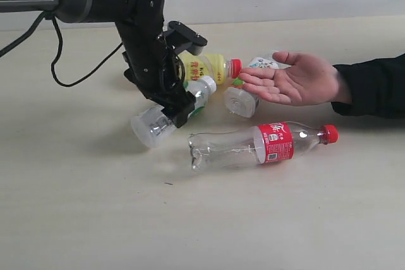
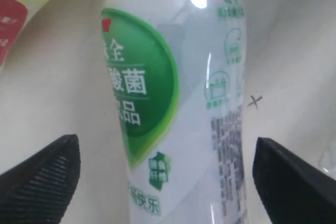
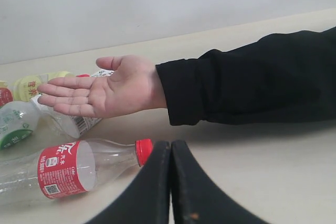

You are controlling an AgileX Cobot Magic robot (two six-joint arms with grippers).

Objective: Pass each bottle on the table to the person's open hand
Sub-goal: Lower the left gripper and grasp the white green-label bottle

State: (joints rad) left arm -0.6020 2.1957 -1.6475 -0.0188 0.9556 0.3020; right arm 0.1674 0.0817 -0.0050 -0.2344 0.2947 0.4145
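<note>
Bottle [image 2: 173,103] untouched between parted left jaws

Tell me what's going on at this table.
The robot's left hand is open around a green-label bottle, fingers on either side, not yet pinching it. A person's open hand is held palm up nearby. The yellow bottle, the red-label bottle and a second green-label bottle lie on the table. The robot's right hand is shut and holds nothing.

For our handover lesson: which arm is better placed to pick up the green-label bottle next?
Left, probably. The left gripper is open astride the green-label bottle, near the hand. The right gripper is shut and farther from it.
</note>
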